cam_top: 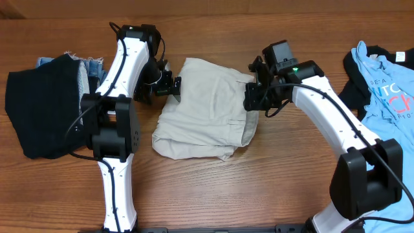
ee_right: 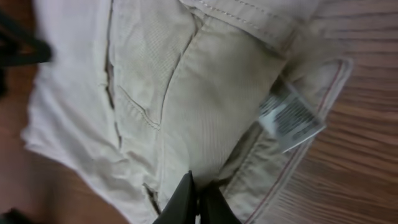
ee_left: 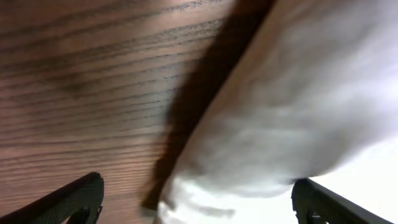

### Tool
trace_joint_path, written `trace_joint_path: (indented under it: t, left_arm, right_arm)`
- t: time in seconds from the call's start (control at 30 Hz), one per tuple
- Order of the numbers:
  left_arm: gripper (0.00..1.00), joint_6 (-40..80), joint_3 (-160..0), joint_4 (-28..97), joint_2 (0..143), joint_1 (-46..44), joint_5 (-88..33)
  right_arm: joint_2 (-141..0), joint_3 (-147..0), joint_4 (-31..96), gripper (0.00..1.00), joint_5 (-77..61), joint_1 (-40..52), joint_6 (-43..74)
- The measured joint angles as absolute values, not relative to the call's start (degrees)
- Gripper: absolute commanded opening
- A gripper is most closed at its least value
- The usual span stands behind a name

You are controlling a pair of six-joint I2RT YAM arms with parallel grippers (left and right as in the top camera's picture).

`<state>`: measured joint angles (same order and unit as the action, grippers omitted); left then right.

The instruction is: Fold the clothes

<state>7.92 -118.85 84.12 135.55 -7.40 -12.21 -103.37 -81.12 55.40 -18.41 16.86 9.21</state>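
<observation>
At the right wrist alone, right claw (ee_right: 198, 202) pinches shorts (ee_right: 186, 106); left claw (ee_left: 199, 199) spread wide.

**Overhead fine, wrist cams partly soft**

Overhead is evenly lit and sharp, with only soft shadows. Left wrist view shows the wood grain sharp, the shorts (ee_left: 298, 93) blurred and blown out white at lower right, dark shadow beside them. Right wrist view is slightly soft.

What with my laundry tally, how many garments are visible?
5: black garment and denim left, beige shorts centre, blue shirt over another black piece right; piles may hide more.
</observation>
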Motion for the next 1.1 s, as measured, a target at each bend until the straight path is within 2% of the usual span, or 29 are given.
trace_joint_path:
  t: [0.1, 0.17, 0.23, 0.3, 0.4, 0.5, 0.57, 0.63, 0.67, 0.77, 0.83, 1.0, 1.1]
  left_arm:
    - [0.87, 7.7, -118.8, 84.1, 135.5, -7.4, -12.2]
    - [0.86, 7.4, -118.8, 83.9, 135.5, -7.4, -12.2]
    - [0.87, 7.4, -118.6, 83.7, 135.5, -7.4, -12.2]
    - [0.87, 7.3, -117.9, 83.5, 135.5, -7.4, -12.2]
    - [0.80, 7.3, -117.2, 83.6, 135.5, -7.4, -12.2]
    - [0.70, 7.2, -117.1, 83.5, 135.5, -7.5, -12.2]
    - [0.55, 7.1, -117.1, 83.4, 135.5, -7.5, -12.2]
    - [0.44, 6.8, -117.0, 81.9, 135.5, -7.9, -12.2]
    - [0.34, 6.8, -117.0, 81.2, 135.5, -8.1, -12.3]
    - [0.15, 6.5, -116.9, 79.4, 135.5, -9.1, -12.6]
    - [0.06, 5.2, -116.9, 78.1, 135.5, -10.2, -12.6]
    - [0.04, 1.9, -116.2, 75.3, 135.5, -11.7, -12.6]
    - [0.04, 0.8, -114.8, 74.4, 135.5, -11.9, -11.7]
  right_arm:
    - [-104.6, -80.4, 53.9, 0.07, -16.0, 16.9, 9.2]
    - [-105.8, -79.7, 52.9, 0.21, -15.1, 16.9, 9.3]
    - [-107.6, -79.1, 53.1, 0.31, -13.1, 16.7, 10.2]
    - [-108.9, -78.3, 54.1, 0.33, -11.6, 15.7, 11.6]
    - [-108.8, -78.2, 53.7, 0.33, -13.6, 13.3, 12.4]
    - [-108.6, -78.2, 52.8, 0.21, -22.6, 11.2, 9.6]
    - [-108.6, -78.2, 52.3, 0.14, -30.9, 11.4, 5.5]
    - [-108.6, -78.2, 52.0, 0.14, -35.8, 13.2, 2.6]
    - [-108.6, -78.2, 51.9, 0.14, -37.2, 14.6, 1.2]
    - [-108.6, -78.2, 52.2, 0.14, -36.0, 18.0, -0.3]
    - [-108.6, -78.1, 52.2, 0.13, -32.4, 19.5, -0.3]
    - [-112.1, -76.1, 50.6, 0.06, -25.5, 18.4, -0.3]
    - [-117.4, -76.1, 51.2, 0.05, -27.1, 16.0, 0.7]
